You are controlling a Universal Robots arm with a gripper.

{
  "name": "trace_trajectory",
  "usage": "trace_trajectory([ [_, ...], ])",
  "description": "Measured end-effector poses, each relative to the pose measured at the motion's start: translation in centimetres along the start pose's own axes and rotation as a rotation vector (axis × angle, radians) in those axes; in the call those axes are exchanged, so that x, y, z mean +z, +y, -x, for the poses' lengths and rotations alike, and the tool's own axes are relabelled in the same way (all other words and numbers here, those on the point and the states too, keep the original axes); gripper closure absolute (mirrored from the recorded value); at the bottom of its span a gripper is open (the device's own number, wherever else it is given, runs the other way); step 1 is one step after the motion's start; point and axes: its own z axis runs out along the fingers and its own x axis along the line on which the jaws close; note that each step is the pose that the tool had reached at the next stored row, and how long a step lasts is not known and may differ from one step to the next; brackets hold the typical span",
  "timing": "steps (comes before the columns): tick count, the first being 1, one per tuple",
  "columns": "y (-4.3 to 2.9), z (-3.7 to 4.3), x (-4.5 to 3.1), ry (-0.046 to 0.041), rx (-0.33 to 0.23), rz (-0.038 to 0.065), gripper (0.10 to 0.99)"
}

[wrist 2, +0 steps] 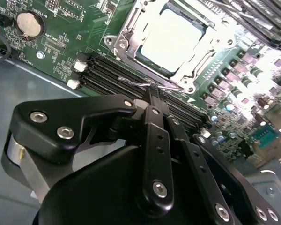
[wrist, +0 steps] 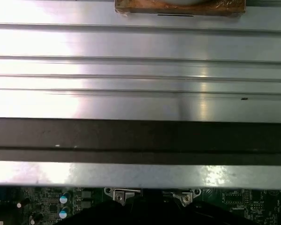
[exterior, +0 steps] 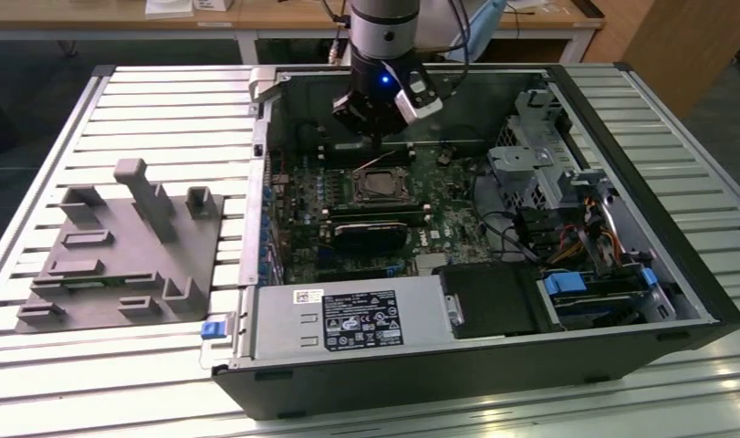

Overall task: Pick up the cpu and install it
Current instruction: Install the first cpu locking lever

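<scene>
Two black fingers of the gripper (wrist 2: 154, 93) are pinched together on the thin wire lever (wrist 2: 140, 83) right at their tips. Just past them, the cpu (wrist 2: 171, 40) already lies in its socket (wrist 2: 126, 40). I think locking it needs a gentle push.

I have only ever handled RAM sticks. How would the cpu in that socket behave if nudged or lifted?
The cpu looks like a flat, stiff plate with a smooth shiny top, so probably rigid but slippery. It lies low inside the metal socket frame, so it likely won't slide sideways or tip. It is probably light.
</scene>
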Motion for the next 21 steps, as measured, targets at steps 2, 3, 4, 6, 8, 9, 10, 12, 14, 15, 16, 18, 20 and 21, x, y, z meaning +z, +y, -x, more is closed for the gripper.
trace_trajectory([
  [2, 0.09, 0.17, 0.24, 0.0001, 0.000, 0.000, 0.980],
  [3, 0.12, 0.24, 0.32, 0.0000, 0.000, 0.000, 0.980],
  [4, 0.16, 0.31, 0.40, 0.0000, -0.001, 0.000, 0.980],
  [6, 0.21, 0.43, 0.60, 0.0001, -0.001, 0.000, 0.980],
  [8, 0.27, 0.56, 0.81, 0.0001, -0.001, 0.000, 0.980],
  [9, 0.28, 0.63, 0.90, 0.0001, -0.001, 0.000, 0.980],
  [10, 0.29, 0.71, 0.98, 0.0001, -0.001, -0.001, 0.980],
  [12, 0.31, 0.94, 1.10, 0.0005, -0.001, -0.001, 0.980],
  [14, 0.31, 1.24, 1.17, 0.0006, -0.001, -0.002, 0.980],
  [15, 0.31, 1.37, 1.22, 0.0006, -0.001, -0.002, 0.980],
  [16, 0.31, 1.45, 1.27, 0.0006, -0.001, -0.002, 0.980],
  [18, 0.30, 1.50, 1.43, 0.0006, -0.001, -0.003, 0.980],
  [20, 0.28, 1.56, 1.66, 0.0006, -0.001, -0.004, 0.980],
  [21, 0.28, 1.58, 1.79, 0.0006, -0.001, -0.005, 0.980],
])
